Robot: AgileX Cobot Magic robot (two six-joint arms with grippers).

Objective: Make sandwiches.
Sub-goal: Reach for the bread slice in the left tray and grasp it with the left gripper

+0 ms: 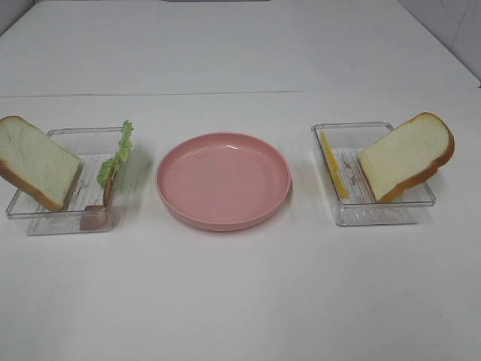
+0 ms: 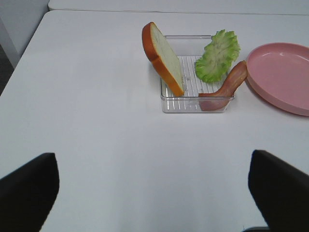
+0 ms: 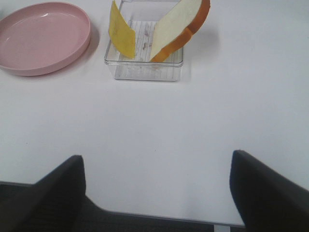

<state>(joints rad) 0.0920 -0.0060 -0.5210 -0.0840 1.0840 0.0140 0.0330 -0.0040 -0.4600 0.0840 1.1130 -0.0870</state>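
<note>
Left jaws: spread wide, holding nothing.
Right jaws: spread wide, holding nothing.
Left tray (image 1: 64, 132): left bread slice (image 1: 34, 162), lettuce (image 1: 119, 154), meat (image 2: 227, 89), all leaning.
Right tray (image 1: 376, 218): cheese (image 1: 334, 169), right bread slice (image 1: 406, 154), leaning.
Plate (image 1: 225, 223): between trays.

Pink plate (image 2: 282, 77) cropped at edge, meat slice (image 1: 95, 216) — partly hidden

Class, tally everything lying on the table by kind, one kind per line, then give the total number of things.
Bread slices: 2
Lettuce leaf: 1
Meat slice: 1
Cheese slice: 1
Clear trays: 2
Pink plate: 1
Total: 8
</note>
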